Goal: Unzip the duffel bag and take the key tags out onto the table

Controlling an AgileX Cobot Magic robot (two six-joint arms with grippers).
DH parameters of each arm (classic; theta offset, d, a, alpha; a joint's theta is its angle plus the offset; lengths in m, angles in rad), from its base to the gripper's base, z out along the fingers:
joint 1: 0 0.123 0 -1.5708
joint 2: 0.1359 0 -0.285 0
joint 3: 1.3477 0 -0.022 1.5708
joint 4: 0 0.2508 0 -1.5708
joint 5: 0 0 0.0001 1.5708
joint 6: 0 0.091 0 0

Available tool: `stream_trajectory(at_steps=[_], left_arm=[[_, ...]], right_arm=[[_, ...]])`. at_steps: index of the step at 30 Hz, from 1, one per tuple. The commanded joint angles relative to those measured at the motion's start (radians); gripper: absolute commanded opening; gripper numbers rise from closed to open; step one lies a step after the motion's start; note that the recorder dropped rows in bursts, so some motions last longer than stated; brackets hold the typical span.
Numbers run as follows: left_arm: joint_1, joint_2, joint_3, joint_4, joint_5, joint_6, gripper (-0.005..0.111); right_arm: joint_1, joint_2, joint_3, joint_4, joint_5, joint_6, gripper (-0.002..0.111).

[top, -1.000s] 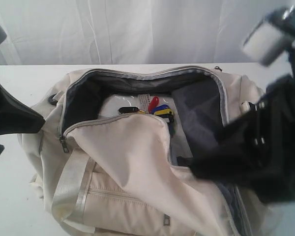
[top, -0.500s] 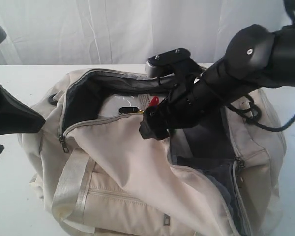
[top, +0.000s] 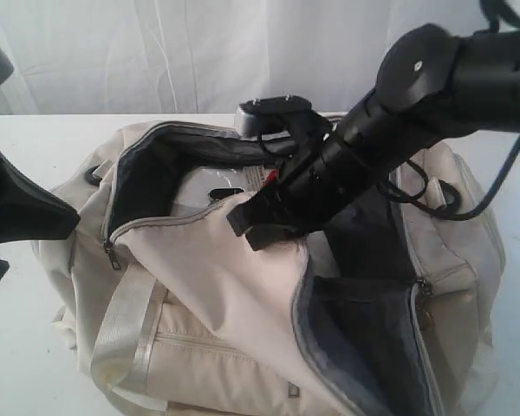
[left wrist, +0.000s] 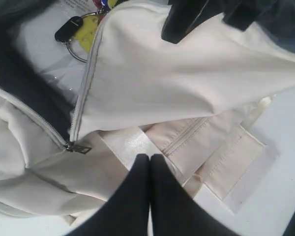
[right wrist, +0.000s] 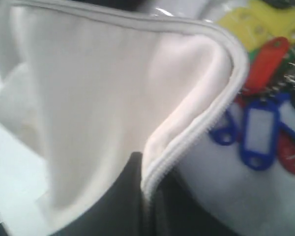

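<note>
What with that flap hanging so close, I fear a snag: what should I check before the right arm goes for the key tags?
1. Bag unzipped: ok. The top gapes and the grey lining shows.
2. Key tags in sight: ok. They lie loose on the bag's floor.
3. Way to the tags free: not ok. The flap puts its zipper edge right at the right gripper, between it and the tags.
4. Right gripper open for a grasp: not ok. Its fingers are shut against the flap.
5. Left gripper out of the way: ok. It is shut and empty, over the bag's front side, off the opening.
</note>
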Motion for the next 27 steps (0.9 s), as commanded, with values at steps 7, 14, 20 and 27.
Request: stream_trajectory(at_steps=[7, 14, 20, 27], left_arm=[[0.000, -0.007, 0.009, -0.012, 0.003, -0.004, 0.000], [0.000, -0.007, 0.009, -0.005, 0.001, -0.004, 0.000], [0.000, -0.007, 0.009, -0.005, 0.001, -0.004, 0.000], [0.000, -0.007, 0.009, -0.005, 0.001, -0.007, 0.000]], right_arm=[[0.111, -0.131, 0.063, 0.283, 0.338, -0.264, 0.001], [0.217, -0.048, 0.163, 0.279, 0.276, -0.330, 0.003], [0.259, 0.037, 0.180, 0.282, 0.271, -0.353, 0.034], [0.253, 0.049, 0.146, 0.262, 0.310, -0.351, 0.073]])
